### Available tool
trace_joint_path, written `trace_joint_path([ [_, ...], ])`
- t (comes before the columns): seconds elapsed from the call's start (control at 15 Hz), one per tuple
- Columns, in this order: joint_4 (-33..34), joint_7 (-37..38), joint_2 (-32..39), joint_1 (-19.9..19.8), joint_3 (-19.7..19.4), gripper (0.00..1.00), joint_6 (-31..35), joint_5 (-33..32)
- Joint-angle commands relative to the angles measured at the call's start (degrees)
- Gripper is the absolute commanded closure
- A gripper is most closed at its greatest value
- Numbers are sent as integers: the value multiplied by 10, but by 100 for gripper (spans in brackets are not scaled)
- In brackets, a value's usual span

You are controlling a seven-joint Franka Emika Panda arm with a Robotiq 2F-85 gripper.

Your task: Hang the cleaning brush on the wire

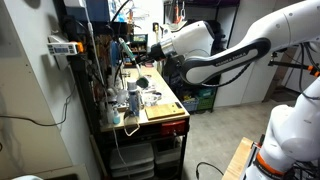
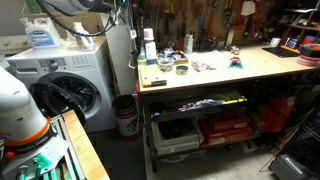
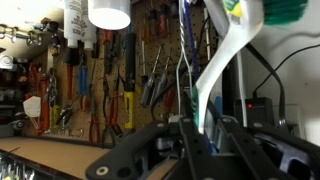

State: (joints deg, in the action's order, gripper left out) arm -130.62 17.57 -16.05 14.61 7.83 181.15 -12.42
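In the wrist view the cleaning brush shows as a curved white handle with a green bristle head at the top right. Its lower end runs down between my gripper's two dark fingers, which are shut on it. A thin metal wire stands upright just left of the handle, close to it; I cannot tell whether they touch. In an exterior view my gripper is held high over the back of the workbench. No small dark brush shows on its own.
A pegboard full of hand tools hangs behind the bench. A pale wooden board and small clutter lie on the benchtop. A washing machine stands beside the bench. Shelves below hold red boxes.
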Motion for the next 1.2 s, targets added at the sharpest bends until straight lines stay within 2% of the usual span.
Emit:
trace_joint_path([
  [0.0,-5,-27,-12,29,-16,96,-20,35],
  [0.07,-7,-32,-15,28,-15,96,-23,39],
  [0.13,-8,-59,-18,7,9,96,-23,73],
  [0.2,-7,-37,-19,30,-16,96,-25,45],
  [0.27,-9,-66,-22,6,10,96,-25,81],
  [0.67,-15,-78,-45,-9,22,96,-48,111],
  [0.73,-17,-52,-51,-12,20,96,-58,84],
  [0.8,-18,-78,-54,-11,25,96,-65,112],
  [0.87,-21,-73,-58,-20,32,96,-68,109],
  [1.13,-24,-77,-67,-15,32,96,-82,118],
])
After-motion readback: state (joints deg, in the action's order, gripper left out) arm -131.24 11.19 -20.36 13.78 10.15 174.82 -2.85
